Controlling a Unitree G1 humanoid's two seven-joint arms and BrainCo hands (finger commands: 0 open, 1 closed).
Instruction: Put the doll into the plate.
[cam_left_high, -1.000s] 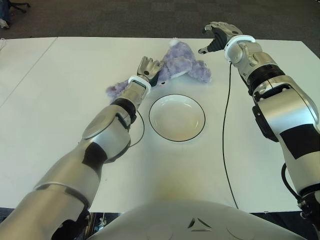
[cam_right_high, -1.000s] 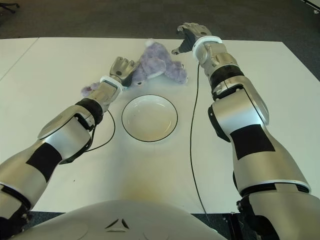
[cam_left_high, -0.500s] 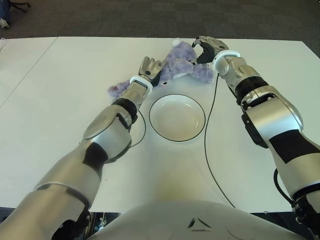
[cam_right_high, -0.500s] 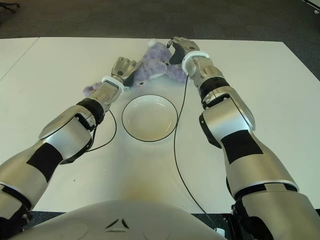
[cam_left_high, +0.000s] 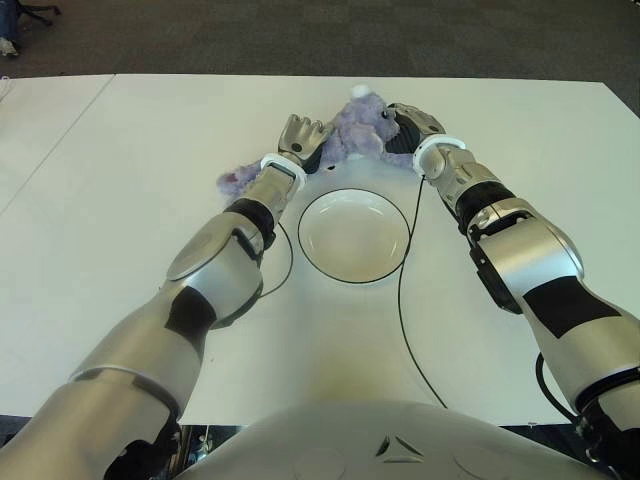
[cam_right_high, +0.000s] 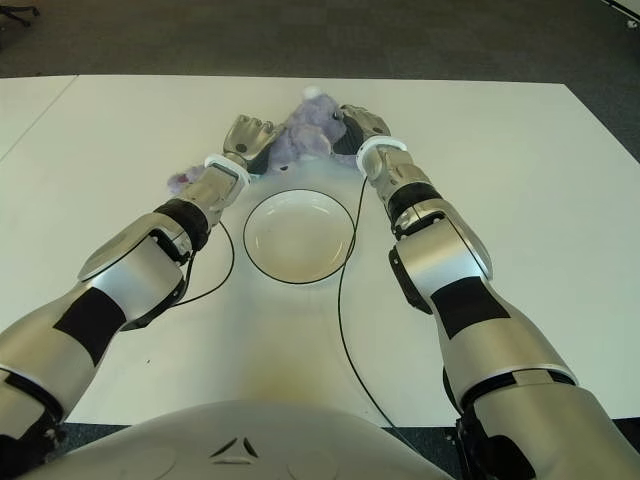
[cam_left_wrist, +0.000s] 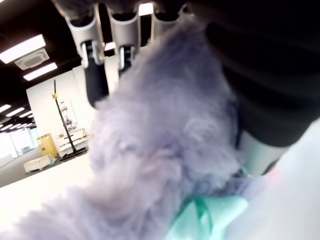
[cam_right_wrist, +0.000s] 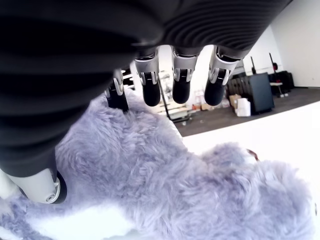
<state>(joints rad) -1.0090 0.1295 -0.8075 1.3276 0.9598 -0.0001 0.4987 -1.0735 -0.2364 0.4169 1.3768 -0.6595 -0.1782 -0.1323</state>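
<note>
- Your left hand (cam_left_high: 300, 137) is on the left part of the purple doll (cam_left_high: 355, 133), with its fingers curled around the plush.
- The doll lies on the white tabletop (cam_left_high: 120, 200), just behind the empty plate (cam_left_high: 354, 235), between both hands.
- Your right hand (cam_left_high: 408, 125) presses on the right side of the doll, fingers open over the fur and not gripping it.

A lab or open office hall: white surface (cam_left_high: 120, 180) on dark carpet (cam_left_high: 300, 35), ceiling light panels (cam_left_wrist: 22, 50), stored equipment (cam_right_wrist: 260, 92) beyond.
</note>
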